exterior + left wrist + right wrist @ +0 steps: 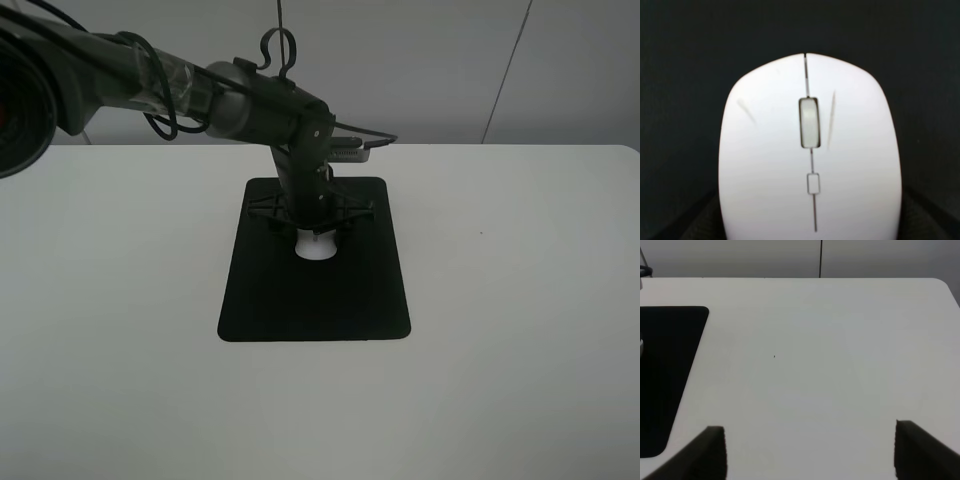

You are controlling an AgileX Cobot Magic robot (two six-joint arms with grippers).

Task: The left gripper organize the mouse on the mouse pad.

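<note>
Exterior high: the left gripper is lowered onto the white mouse, which lies on the far half of the black mouse pad, itself flat on the white table. Left wrist: the mouse fills the view, scroll wheel up, with a dark finger close at each flank, but whether the jaws press on it cannot be told. Right wrist, alone in showing it: the right gripper hangs above bare table beside the pad's edge, jaws spread wide and holding nothing.
</note>
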